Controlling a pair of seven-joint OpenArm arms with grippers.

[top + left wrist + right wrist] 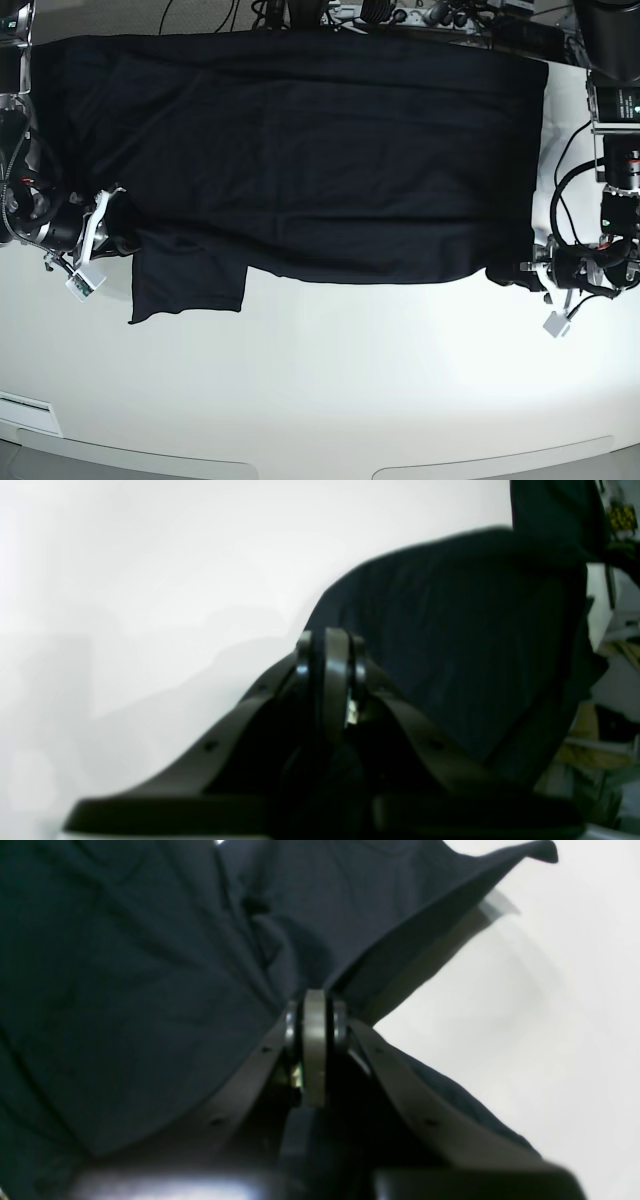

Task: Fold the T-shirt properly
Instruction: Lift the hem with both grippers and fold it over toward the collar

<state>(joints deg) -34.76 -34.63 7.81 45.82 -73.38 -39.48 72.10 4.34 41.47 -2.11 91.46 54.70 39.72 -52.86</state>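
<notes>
Pinching the black T-shirt (330, 170) at either side, both the left gripper (331, 680) and right gripper (316, 1045) have their fingers closed on cloth. Beyond them it lies broad across the white table (330, 380), one flap hanging out; most folding seems left.

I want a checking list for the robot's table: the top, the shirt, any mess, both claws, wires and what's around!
Surface: glossy white tabletop, with soft shadows.
Job's things: large black cloth T-shirt, spread wide, not folded up; one flap hangs lower near the right claw.
Clutter: nothing seen.
Grippers: black left claw shut on the T-shirt's edge; black right claw shut on it too.
Cables: thin black wires behind the shirt at the top; more along both arms.
Surroundings: patterned floor beyond the table edge, blurry.
</notes>
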